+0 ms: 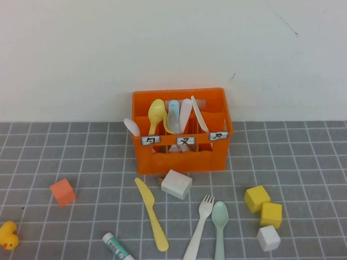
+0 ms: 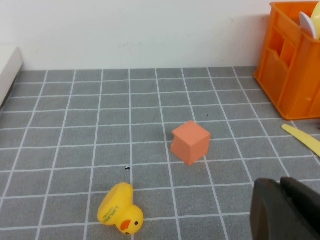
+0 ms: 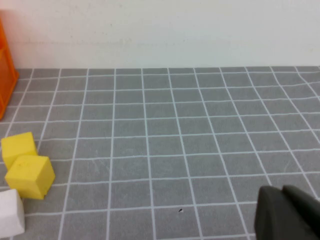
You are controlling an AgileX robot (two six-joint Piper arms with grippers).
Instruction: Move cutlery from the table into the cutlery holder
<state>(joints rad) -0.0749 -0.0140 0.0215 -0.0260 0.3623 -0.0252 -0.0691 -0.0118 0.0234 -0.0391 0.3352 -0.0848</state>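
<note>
3 loose pieces: yellow knife (image 1: 152, 213), white fork (image 1: 198, 231) and mint-green spoon (image 1: 219, 232) lie flat on the table (image 1: 309, 163), in front of the cutlery holder.
Knife: left of the fork, blade end toward the holder, handle toward the robot; its tip also shows in the left wrist view (image 2: 302, 138).
Fork and spoon: side by side, just beside each other, tines and bowl toward the holder.
Cutlery holder (image 1: 212, 157): orange crate at the back of the table by the wall, 3 white labels on its front, several pastel utensils already standing in its compartments.
White block (image 1: 177, 184): just in front of the holder, between knife and fork.
Right of the spoon: 2 yellow cubes (image 1: 263, 206) and 1 white cube (image 1: 268, 238), close together.
Left side: orange cube (image 1: 62, 192), yellow duck (image 1: 5, 236) near the table's front-left edge.
Green-and-white tube (image 1: 119, 250): left of the knife handle.
Left gripper (image 2: 287, 210): jaws closed, holding nothing, well above the table near the duck and orange cube.
Right gripper (image 3: 290, 212): jaws closed, holding nothing, over bare tiles to the right of the cubes.
</note>
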